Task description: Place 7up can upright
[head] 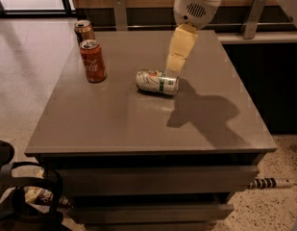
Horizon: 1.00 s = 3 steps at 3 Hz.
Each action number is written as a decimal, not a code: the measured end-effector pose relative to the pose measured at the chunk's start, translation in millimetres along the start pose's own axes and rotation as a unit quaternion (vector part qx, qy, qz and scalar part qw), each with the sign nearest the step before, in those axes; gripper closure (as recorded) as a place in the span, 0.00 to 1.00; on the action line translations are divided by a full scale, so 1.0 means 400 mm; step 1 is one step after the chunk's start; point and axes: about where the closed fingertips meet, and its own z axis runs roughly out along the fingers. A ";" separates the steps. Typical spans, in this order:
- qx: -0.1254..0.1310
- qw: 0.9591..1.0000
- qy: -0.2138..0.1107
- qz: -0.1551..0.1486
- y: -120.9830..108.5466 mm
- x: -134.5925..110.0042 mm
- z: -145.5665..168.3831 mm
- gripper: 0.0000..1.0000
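The 7up can [156, 82], whitish-silver with a green band, lies on its side near the middle of the grey table [114, 124], its ends pointing left and right. My gripper [176, 64], with pale yellow fingers, hangs from the white arm housing [196, 4] above and behind the can's right end. I cannot tell how close it is to the can, or whether it touches it.
A red Coca-Cola can [92, 60] stands upright at the table's left, with a copper-brown can [84, 31] upright behind it at the far left corner. A dark counter [263, 76] adjoins the table's right side. A black bag [16, 196] lies on the floor at lower left.
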 end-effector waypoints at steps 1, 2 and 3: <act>0.013 0.999 0.046 -0.008 -0.002 -0.044 0.033 0.00; 0.027 0.996 0.088 -0.016 -0.013 -0.063 0.071 0.00; 0.030 0.994 0.102 -0.015 -0.022 -0.062 0.093 0.00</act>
